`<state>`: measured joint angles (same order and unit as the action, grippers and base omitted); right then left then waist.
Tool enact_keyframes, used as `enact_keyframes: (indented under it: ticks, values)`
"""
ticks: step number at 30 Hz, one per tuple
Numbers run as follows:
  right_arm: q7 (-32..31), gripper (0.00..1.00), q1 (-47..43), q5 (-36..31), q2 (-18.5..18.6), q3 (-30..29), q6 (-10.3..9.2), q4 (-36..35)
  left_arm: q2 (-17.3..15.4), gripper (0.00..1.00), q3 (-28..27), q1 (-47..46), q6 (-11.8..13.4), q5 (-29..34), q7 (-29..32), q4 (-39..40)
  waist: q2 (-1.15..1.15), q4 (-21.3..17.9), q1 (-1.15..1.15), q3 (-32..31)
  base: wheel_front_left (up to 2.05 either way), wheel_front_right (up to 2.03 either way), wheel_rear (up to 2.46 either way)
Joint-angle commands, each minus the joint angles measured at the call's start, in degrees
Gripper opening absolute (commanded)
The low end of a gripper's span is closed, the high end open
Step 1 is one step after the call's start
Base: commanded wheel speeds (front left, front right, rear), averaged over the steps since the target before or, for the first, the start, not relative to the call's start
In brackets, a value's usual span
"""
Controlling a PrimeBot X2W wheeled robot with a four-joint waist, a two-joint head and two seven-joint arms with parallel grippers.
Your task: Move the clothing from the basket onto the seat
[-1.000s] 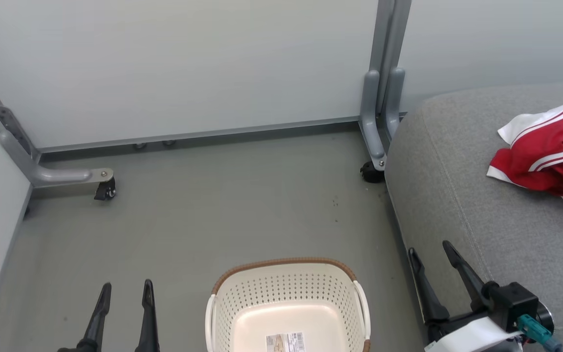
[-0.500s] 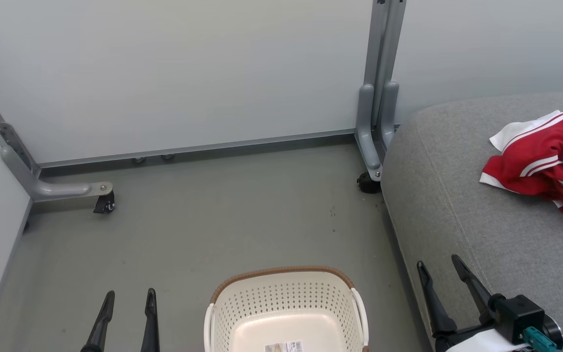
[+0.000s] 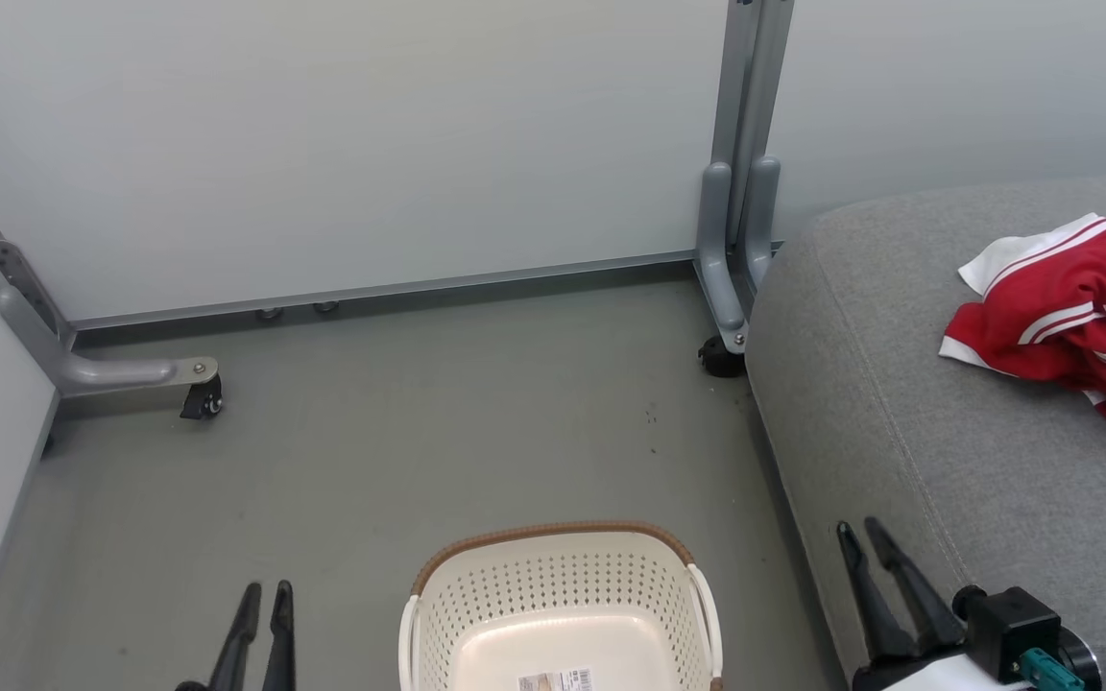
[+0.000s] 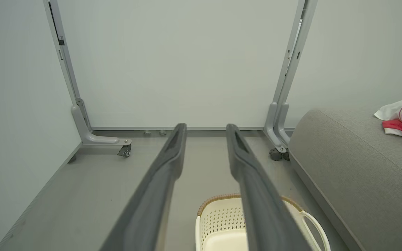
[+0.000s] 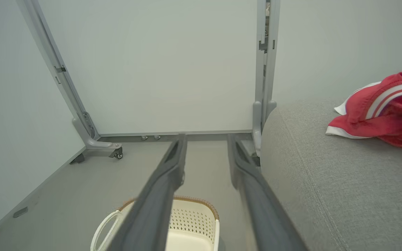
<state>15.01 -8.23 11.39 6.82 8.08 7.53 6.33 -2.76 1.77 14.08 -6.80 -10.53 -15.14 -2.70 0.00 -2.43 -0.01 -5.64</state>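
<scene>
The pale partition panels (image 3: 371, 144) stand ahead of me and along my left, held in grey metal posts (image 3: 743, 144), and the grey floor (image 3: 419, 432) runs out from their feet. To my right sits the seat (image 3: 899, 403), a broad grey cushion with a rounded corner and a stitched seam down its near side. Its corner lies just beside the foot of the right-hand post.

The basket (image 3: 553, 585) stands on the floor right in front of me, between my two arms and close to the seat's edge. Its brown rim and perforated cream walls face up, and I see nothing in it but the paper label (image 3: 558, 680) on its bottom.

The clothing (image 3: 1062, 326) lies crumpled on top of the seat, well away from the basket. It is red with white trim and stripes, and part of it runs off the right edge of the head view.

My right claw (image 3: 855, 526) hangs over the near edge of the seat, released, its fingers a narrow gap apart with nothing between them. My left claw (image 3: 266, 587) hovers over bare floor to the left of the basket, likewise released and empty, fingers close but not touching.

A small black caster (image 3: 204, 403) sits under the left post's foot.
</scene>
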Motion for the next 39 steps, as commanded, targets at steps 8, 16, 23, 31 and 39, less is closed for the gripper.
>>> enact_keyframes:
  ticks: [8, 16, 23, 31, 39]
  values:
    - [-1.4, 0.00, 0.9, 6.9, -0.2, -0.6, 0.00, 1.4, -0.2, 0.00, -0.1, -1.5, 0.0, -6.9, 1.4, -1.7, 0.00, 0.1, 0.01, 0.3, 0.00, 0.00, 0.00]
    - [-3.4, 0.00, 2.7, 16.5, -0.2, -1.7, -0.01, 2.2, -0.6, 0.00, -0.6, -3.9, -0.1, -16.5, 3.4, -3.0, 0.00, 0.3, 0.01, 0.7, 0.00, 0.00, 0.00]
    - [-4.8, 0.00, 4.0, 23.4, -0.2, -2.6, -0.01, 2.7, -0.9, 0.00, -1.0, -5.7, -0.2, -23.4, 5.0, -4.0, 0.00, 0.4, 0.01, 1.0, 0.00, 0.00, 0.00]
    - [-6.4, 0.00, 5.2, 30.4, -0.4, -3.5, -0.02, 3.2, -1.2, 0.00, -1.4, -7.5, -0.3, -30.6, 6.6, -4.9, 0.00, 0.6, 0.01, 1.4, 0.00, 0.00, 0.00]
    - [-7.9, 0.00, 6.4, 36.9, -0.5, -4.5, -0.02, 3.7, -1.3, 0.00, -1.9, -9.1, -0.3, -37.1, 8.1, -5.5, 0.00, 0.7, 0.01, 1.7, 0.00, 0.00, 0.00]
